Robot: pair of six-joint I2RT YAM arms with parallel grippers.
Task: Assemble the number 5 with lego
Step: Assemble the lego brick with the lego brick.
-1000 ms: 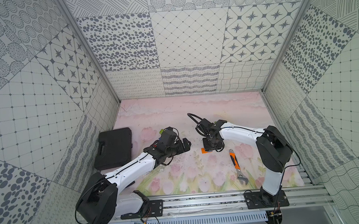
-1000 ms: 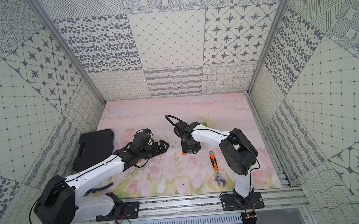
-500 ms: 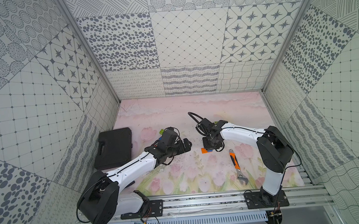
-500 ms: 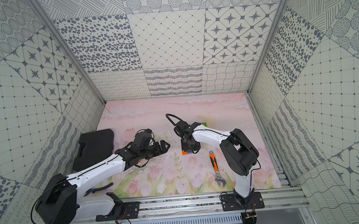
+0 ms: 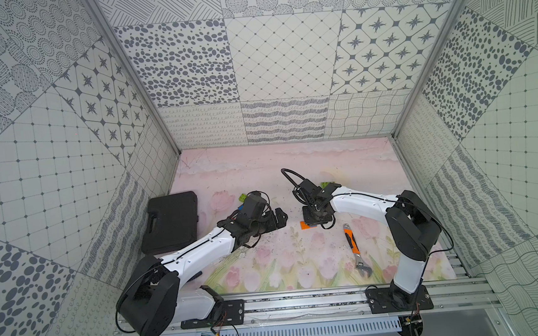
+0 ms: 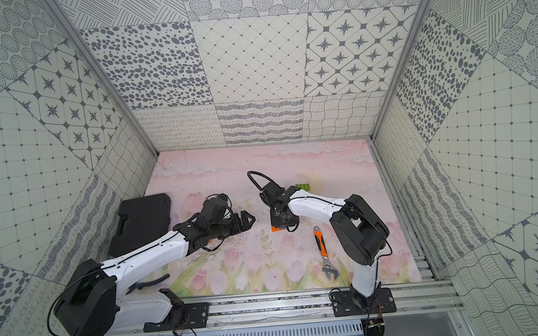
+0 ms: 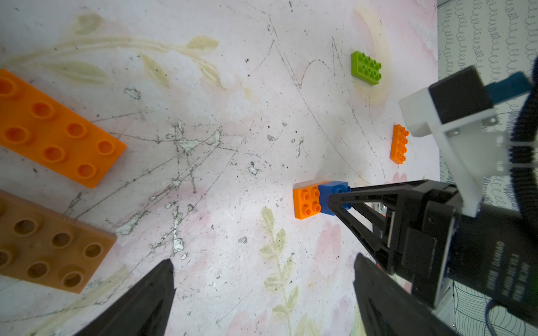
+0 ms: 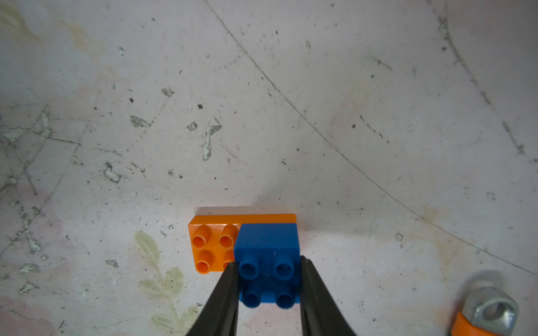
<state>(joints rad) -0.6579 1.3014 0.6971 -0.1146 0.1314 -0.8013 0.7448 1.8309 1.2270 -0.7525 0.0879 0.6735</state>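
Note:
A square blue lego brick [image 8: 267, 253] sits over one half of an oblong orange brick [image 8: 212, 247] on the mat. My right gripper [image 8: 267, 267] is shut on the blue brick, one finger on each side. The same pair of bricks shows in the left wrist view, orange [image 7: 305, 202] and blue [image 7: 332, 192]. From above, the right gripper [image 5: 314, 221] covers all but an orange edge [image 5: 305, 226]. My left gripper [image 7: 263, 260] is open and holds nothing. It hovers low to the left of the pair [image 5: 281, 218].
Loose bricks lie on the mat: a large orange one [image 7: 55, 131], a brown one [image 7: 43, 247], a lime green one [image 7: 366, 67] and a small orange one [image 7: 399, 144]. An orange-handled wrench [image 5: 354, 247] lies at front right, and a black case [image 5: 171, 220] at left.
The right gripper's jaws have closed on the blue brick. Both arms stay almost where they were.

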